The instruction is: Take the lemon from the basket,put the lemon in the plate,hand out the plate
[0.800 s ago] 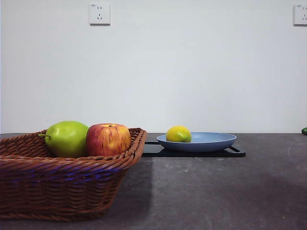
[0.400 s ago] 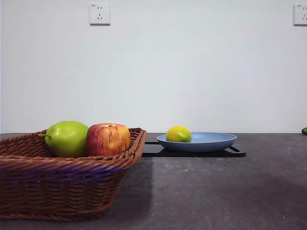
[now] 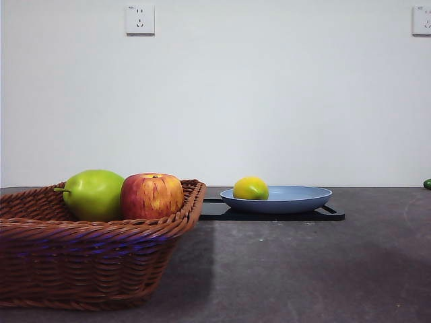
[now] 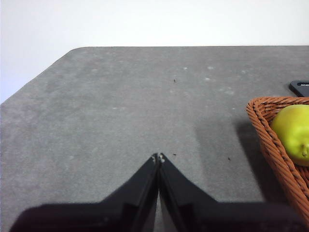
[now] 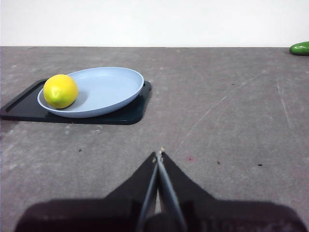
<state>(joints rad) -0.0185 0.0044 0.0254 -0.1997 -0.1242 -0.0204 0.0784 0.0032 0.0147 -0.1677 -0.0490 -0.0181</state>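
Note:
The yellow lemon [image 3: 250,188] [image 5: 60,91] lies in the grey-blue plate [image 3: 296,199] [image 5: 108,89], at the plate's basket-side edge. The plate rests on a flat black tray [image 3: 330,214] [image 5: 126,114]. The brown wicker basket [image 3: 87,256] [image 4: 273,140] stands near the camera at the left. My right gripper [image 5: 159,155] is shut and empty, over bare table some way short of the plate. My left gripper [image 4: 158,157] is shut and empty above the table, beside the basket's outer wall. Neither arm shows in the front view.
A green pear-like fruit [image 3: 94,194] [image 4: 293,133] and a red-yellow apple [image 3: 152,195] sit in the basket. A small green object [image 3: 427,184] [image 5: 299,47] lies at the far right of the table. Two wall sockets [image 3: 139,19] hang behind.

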